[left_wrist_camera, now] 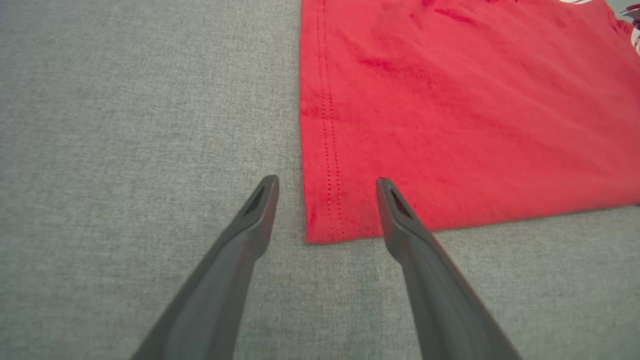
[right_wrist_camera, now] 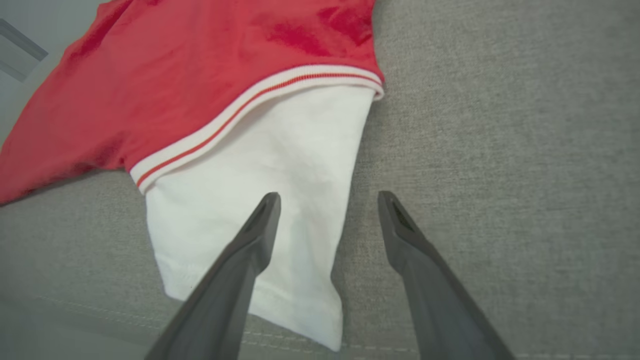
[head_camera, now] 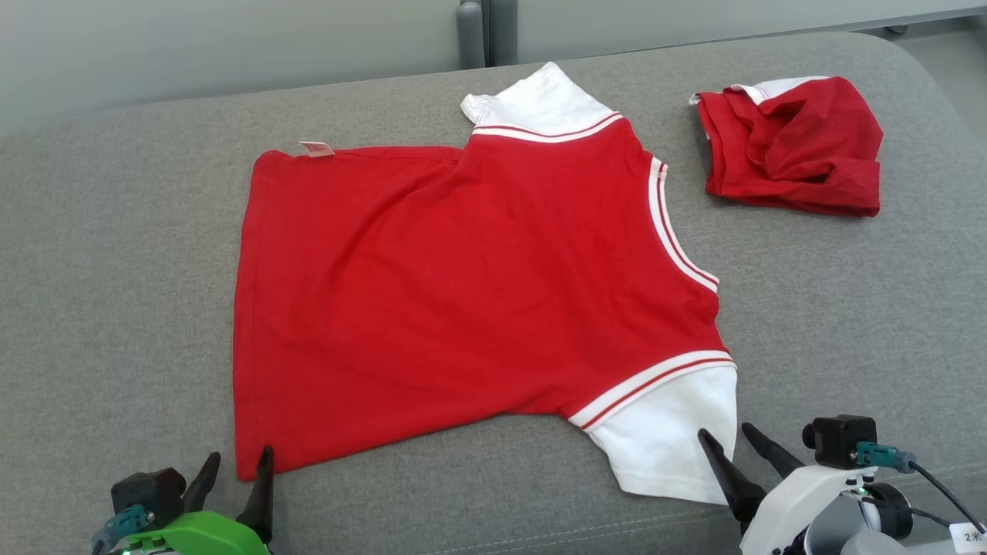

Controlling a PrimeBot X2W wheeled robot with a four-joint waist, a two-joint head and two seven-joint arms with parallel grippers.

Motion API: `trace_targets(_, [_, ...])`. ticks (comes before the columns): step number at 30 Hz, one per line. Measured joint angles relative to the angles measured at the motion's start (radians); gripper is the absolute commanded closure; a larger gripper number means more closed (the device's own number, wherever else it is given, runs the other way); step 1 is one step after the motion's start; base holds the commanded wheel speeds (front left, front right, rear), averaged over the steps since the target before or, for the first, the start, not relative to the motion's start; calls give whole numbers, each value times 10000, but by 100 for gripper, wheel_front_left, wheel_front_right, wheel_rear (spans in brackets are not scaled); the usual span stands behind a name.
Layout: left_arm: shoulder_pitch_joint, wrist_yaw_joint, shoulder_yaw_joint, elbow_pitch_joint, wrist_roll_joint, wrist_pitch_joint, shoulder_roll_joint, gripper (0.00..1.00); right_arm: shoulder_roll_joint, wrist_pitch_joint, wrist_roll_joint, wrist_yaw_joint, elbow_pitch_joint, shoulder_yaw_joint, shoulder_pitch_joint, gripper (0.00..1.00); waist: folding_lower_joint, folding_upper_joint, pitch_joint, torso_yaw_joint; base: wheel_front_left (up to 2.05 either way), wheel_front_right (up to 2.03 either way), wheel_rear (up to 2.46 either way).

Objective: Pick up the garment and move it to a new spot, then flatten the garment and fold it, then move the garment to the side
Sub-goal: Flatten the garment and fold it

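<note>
Shirt (head_camera: 478,293) flat on cushion (head_camera: 116,270), both tools wide at its near edge
The left tool (head_camera: 240,452) straddles the hem corner (left_wrist_camera: 325,220), the right tool (head_camera: 724,428) the white sleeve (right_wrist_camera: 260,165) edge; a shallow bite could catch one layer or slip, wrinkling the shirt.

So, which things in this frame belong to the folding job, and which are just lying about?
Job: red shirt spread flat; left gripper, open at its hem corner; right gripper, open at the near white sleeve.
Lying about: bundled red garment, apart at the far right; grey cushion, merely the surface.
</note>
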Motion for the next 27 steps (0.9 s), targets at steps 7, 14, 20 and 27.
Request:
trace_targets(7, [-17, -42, -23, 119, -4, 94, 6, 0, 8, 535, 360, 165, 213, 299, 9, 0, 0, 0, 57, 47, 0, 0, 0])
trace_targets(14, [-31, -77, -67, 334, -199, 278, 4, 0, 21, 686, 650, 255, 207, 374, -5, 0, 0, 0, 107, 82, 0, 0, 0])
trace_targets(20, [-249, -107, -79, 395, -399, 407, -4, 0, 46, 899, 989, 261, 167, 554, -51, 0, 0, 0, 183, 103, 0, 0, 0])
trace_targets(27, [-459, -182, -77, 606, -656, 525, -6, 20, -79, 1308, 1331, 263, 35, 857, -77, 84, 0, 0, 277, 99, 0, 0, 0])
